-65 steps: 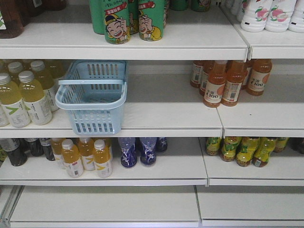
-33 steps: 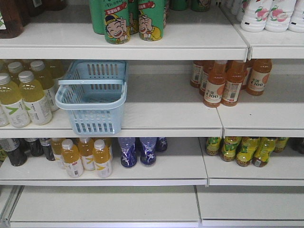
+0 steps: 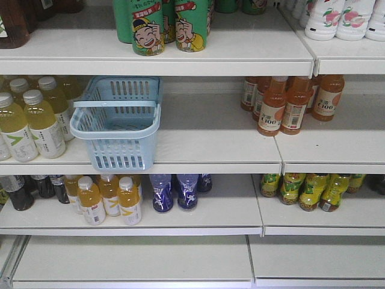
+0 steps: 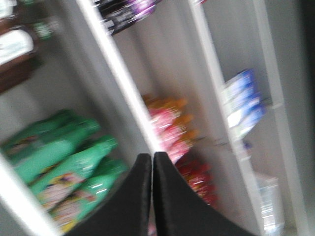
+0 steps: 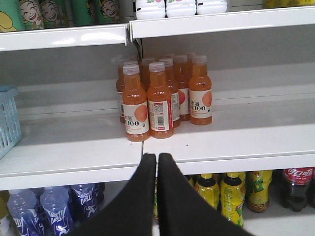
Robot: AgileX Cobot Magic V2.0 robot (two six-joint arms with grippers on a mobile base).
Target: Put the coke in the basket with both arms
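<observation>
- White shop shelves [image 3: 228, 138] with drink bottles [image 3: 283, 108].
- Pale blue slotted plastic basket [image 3: 120, 153] on middle shelf.
- Red-labelled dark cola bottle [image 5: 297, 189] on lower shelf.
- Black left gripper [image 4: 151, 156], right gripper [image 5: 157, 157]: tips together, nothing held.

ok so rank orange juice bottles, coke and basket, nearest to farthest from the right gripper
1. orange juice bottles, straight ahead of the right gripper.
2. coke, low on the far right, and basket, far left: too close to call.

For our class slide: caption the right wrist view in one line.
Shut right pincer faces orange juice bottles on a white shelf, coke lower right, basket at left.
</observation>
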